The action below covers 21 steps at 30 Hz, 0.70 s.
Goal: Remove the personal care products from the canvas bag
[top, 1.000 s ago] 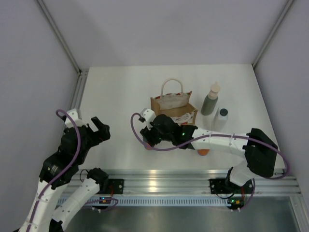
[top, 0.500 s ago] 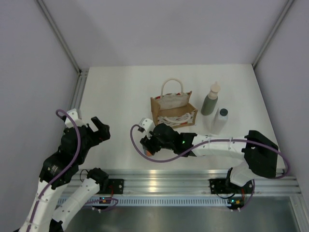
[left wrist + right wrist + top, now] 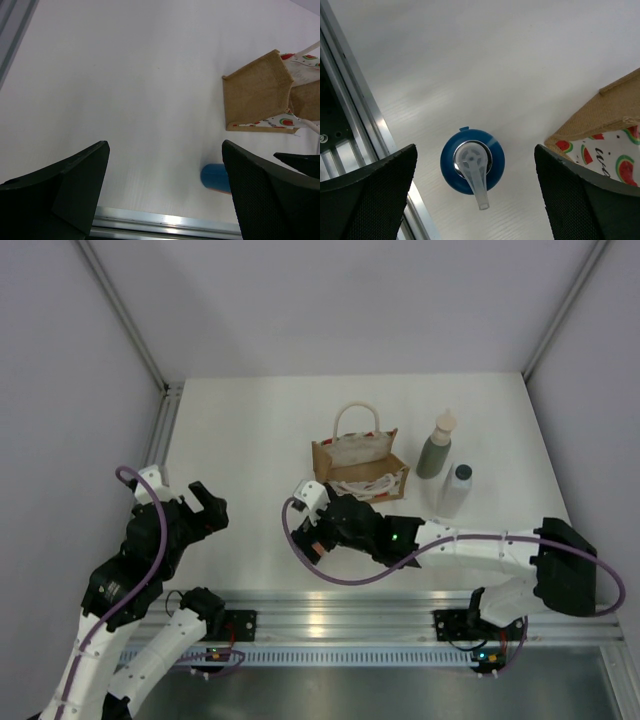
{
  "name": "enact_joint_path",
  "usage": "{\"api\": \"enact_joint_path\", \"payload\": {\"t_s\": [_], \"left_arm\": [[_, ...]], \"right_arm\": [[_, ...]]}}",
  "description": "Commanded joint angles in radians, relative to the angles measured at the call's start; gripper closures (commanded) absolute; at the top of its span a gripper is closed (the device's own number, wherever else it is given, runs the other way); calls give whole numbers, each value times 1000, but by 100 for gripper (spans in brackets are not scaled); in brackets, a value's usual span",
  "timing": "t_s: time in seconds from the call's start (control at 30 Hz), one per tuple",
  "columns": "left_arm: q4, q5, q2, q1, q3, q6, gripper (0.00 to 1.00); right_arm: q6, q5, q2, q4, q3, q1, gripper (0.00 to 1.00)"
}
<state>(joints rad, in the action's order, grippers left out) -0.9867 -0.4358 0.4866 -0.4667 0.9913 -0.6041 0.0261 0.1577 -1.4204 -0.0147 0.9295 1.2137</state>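
The canvas bag (image 3: 358, 462) stands mid-table, with its cream handle up and a watermelon print. It also shows in the left wrist view (image 3: 257, 90) and the right wrist view (image 3: 592, 117). The grey-green bottle (image 3: 436, 448) and the translucent bottle (image 3: 456, 488) stand to the right of the bag. One orange bottle (image 3: 308, 550) stands near-left of the bag. From above it shows a blue top and a white pump (image 3: 472, 161), and its blue top also shows in the left wrist view (image 3: 215, 177). My right gripper (image 3: 475, 149) hovers over it, open and not touching. My left gripper (image 3: 165, 150) is open and empty at the left. The second orange bottle is hidden.
The aluminium rail (image 3: 330, 605) runs along the near table edge, close to the orange bottle, and also shows in the right wrist view (image 3: 355, 125). White enclosure walls stand on the left, right and back. My right arm (image 3: 470, 545) stretches across the near table in front of the bag.
My right gripper stayed in front of the bag and opened over the orange bottle. The bottle now stands on the table under open jaws. The left arm has not moved.
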Motion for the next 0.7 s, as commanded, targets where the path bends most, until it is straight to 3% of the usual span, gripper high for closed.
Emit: {"api": "enact_joint_path", "payload": {"t_s": [0.0,0.1,0.33,0.43,0.67], "left_arm": [[51,-11,9,7,-6,-5,2],[51,-15,15,7,-6,-3,2],[53,-55,113,7,6,12,2],[56,-75,148,7,13,17,2],[82,-156,175,5,6,33,2]], "right_arm": [[-17,28,83,-53,40,21,4],[-11,95,139,-18,45,21,2],[87,486,288,218,89,0,0],[159,540,377,326,81,-48,0],[268,552,561,600,71,-308,0]]}}
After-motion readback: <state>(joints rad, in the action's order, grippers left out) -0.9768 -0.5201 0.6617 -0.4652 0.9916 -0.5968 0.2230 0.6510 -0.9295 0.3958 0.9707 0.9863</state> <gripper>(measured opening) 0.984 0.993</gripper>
